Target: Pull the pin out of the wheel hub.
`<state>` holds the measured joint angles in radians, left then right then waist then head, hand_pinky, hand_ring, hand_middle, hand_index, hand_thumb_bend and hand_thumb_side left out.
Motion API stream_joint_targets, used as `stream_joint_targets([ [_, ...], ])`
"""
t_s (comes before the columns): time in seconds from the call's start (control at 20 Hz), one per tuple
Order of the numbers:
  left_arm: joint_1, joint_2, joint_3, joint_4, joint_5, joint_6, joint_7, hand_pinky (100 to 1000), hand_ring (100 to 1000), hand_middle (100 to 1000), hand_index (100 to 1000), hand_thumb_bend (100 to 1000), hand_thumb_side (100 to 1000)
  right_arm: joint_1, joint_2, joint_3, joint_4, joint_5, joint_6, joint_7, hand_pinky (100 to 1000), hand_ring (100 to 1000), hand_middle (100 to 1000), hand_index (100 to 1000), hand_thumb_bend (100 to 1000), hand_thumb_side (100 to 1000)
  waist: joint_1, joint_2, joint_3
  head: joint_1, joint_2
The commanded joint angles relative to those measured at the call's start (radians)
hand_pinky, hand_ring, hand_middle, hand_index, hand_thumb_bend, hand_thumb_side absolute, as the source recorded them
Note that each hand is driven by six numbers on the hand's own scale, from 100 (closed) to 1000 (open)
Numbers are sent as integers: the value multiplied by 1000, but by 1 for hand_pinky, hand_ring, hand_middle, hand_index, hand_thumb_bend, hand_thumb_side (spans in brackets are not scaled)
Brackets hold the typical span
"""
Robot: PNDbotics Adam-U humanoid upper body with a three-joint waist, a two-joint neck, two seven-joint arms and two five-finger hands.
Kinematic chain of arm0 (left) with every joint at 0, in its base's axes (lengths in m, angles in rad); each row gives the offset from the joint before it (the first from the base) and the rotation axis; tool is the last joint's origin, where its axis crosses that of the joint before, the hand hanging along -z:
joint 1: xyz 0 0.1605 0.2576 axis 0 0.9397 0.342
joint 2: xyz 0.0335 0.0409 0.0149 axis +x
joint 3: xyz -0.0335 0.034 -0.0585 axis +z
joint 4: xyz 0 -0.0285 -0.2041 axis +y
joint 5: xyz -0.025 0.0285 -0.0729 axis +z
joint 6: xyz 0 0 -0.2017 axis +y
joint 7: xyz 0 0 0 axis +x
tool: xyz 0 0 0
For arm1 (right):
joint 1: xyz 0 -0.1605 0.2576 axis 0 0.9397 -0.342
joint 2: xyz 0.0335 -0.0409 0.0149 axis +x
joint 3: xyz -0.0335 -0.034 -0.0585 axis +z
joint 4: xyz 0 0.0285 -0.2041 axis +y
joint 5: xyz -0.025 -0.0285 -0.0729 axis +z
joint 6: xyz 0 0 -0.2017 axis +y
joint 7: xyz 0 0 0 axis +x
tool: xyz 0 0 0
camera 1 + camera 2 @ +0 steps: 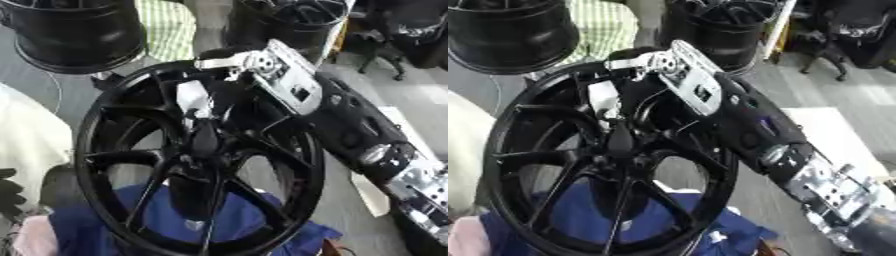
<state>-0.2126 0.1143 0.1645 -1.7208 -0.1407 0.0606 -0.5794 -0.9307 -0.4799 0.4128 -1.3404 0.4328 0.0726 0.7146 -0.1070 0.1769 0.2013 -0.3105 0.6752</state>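
A black multi-spoke wheel fills the middle of both views, tilted toward me. My right arm comes in from the lower right and crosses the rim. My right hand, black with a white and silver back, sits over the wheel hub and reaches down into its centre. A white block shows just above the hub, and stands out against the black wheel. A bit of my left hand shows at the lower left edge, away from the wheel.
Two more black rims stand behind, at the top left and top centre. A blue cloth lies under the wheel. White fabric is on the left and a green checked cloth at the back.
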Motion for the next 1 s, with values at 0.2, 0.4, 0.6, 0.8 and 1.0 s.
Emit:
stream_joint_targets([
  [0.2, -16, 2, -2, -22, -1, -3, -4, 562, 601, 583, 796, 100, 677, -22, -30, -23, -29, -16, 8, -55, 641, 695, 523, 635, 108, 238, 6, -13, 3, -3, -9],
  [0.4, -15, 1, -4, -22, -1, -1, -6, 562, 602, 583, 796, 100, 677, -36, -50, -32, -62, -19, 17, -81, 626, 677, 497, 610, 108, 245, 4, -18, 4, -6, -5],
  [0.6, -9, 3, -3, -23, -3, 2, -7, 562, 602, 583, 796, 100, 678, -48, -96, -50, -116, -44, 33, -92, 614, 666, 490, 602, 113, 254, 0, -28, -1, -5, 4],
  [0.8, 1, 7, 0, -22, -6, 7, -4, 562, 603, 583, 796, 100, 679, -48, -170, -86, -189, -90, 58, -121, 587, 646, 484, 595, 122, 254, -5, -40, -18, 9, 12],
  [1.0, 16, 16, 11, -21, -11, 10, 4, 562, 603, 584, 796, 100, 680, 2, -291, -153, -277, -152, 84, -175, 584, 642, 484, 596, 141, 250, -10, -53, -49, 42, 18],
])
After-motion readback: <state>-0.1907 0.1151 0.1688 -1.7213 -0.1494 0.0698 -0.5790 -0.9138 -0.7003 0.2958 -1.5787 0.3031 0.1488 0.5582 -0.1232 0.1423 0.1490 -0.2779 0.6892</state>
